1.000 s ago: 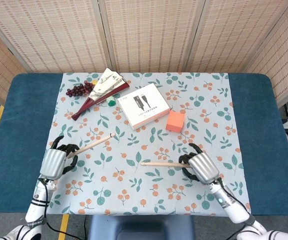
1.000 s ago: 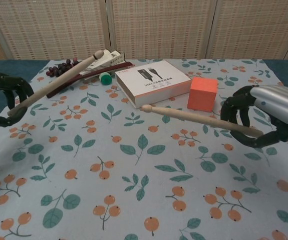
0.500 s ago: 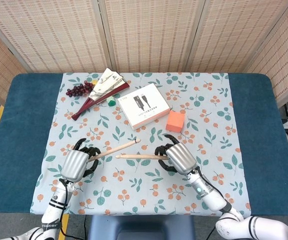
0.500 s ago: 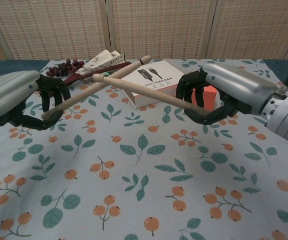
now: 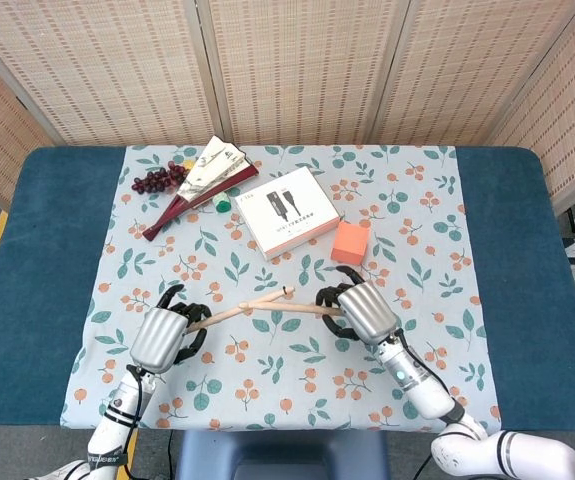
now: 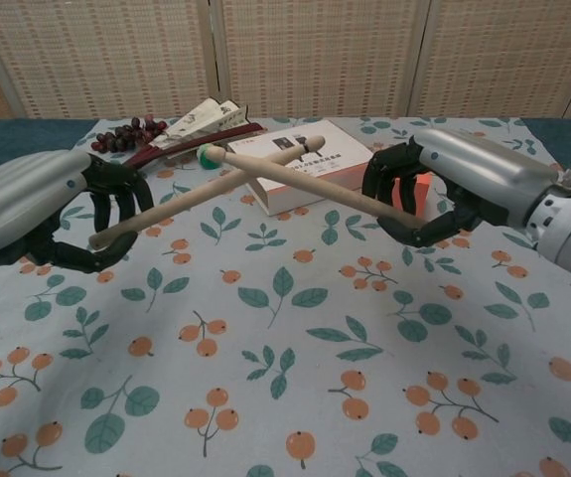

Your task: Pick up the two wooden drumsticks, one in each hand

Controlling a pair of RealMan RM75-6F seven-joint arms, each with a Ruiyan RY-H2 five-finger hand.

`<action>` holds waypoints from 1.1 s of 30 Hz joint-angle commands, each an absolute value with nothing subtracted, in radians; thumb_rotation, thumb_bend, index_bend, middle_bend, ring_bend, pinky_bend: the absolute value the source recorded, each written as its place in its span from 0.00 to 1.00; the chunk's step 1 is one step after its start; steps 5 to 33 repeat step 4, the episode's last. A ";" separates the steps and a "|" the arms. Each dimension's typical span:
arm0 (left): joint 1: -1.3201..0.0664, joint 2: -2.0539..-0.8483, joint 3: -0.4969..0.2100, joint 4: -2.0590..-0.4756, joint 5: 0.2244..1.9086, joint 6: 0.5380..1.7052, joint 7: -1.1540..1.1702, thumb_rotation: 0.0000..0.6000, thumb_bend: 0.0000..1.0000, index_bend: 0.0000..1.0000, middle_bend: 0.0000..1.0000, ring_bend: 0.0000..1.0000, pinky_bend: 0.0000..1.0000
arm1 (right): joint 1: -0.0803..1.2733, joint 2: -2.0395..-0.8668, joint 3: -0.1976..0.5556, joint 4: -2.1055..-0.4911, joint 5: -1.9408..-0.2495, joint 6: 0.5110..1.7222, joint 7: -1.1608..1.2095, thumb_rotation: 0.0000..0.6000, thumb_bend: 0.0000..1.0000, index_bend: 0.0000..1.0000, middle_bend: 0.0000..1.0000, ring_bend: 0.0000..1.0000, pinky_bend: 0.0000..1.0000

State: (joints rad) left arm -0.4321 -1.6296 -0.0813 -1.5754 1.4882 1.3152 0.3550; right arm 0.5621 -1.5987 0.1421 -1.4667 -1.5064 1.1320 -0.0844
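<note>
My left hand (image 5: 163,334) (image 6: 37,209) grips one wooden drumstick (image 5: 232,311) (image 6: 181,198), raised above the cloth and slanting up to the right. In my right hand (image 5: 367,311) (image 6: 464,185) is the other drumstick (image 5: 287,307) (image 6: 315,187), pointing left. The two sticks cross near their tips over the middle of the table, just in front of the white box (image 5: 288,211) (image 6: 300,162). Whether the sticks touch where they cross I cannot tell.
On the leaf-print cloth (image 5: 297,370) lie the white box, an orange cube (image 5: 350,242) behind my right hand, and at the back left a dark red folded fan (image 5: 195,187), grapes (image 5: 157,179) and a small green cap (image 5: 223,204).
Both hands have come a little closer together, each keeping its stick. The sticks, already crossed in my chest view half a second ago, now cross more deeply, their tips pushed past each other.
</note>
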 commanded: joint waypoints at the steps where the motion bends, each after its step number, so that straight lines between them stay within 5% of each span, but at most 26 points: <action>1: -0.436 -1.632 -0.080 -1.570 1.495 1.314 0.353 1.00 0.60 0.86 0.87 0.55 0.18 | 0.562 -1.594 0.137 -1.465 -1.506 1.133 -0.074 1.00 0.40 1.00 0.92 0.57 0.16; 33: -0.438 -1.638 -0.087 -1.558 1.486 1.308 0.350 1.00 0.60 0.86 0.87 0.55 0.18 | 0.562 -1.592 0.131 -1.457 -1.508 1.136 -0.070 1.00 0.40 1.00 0.92 0.57 0.16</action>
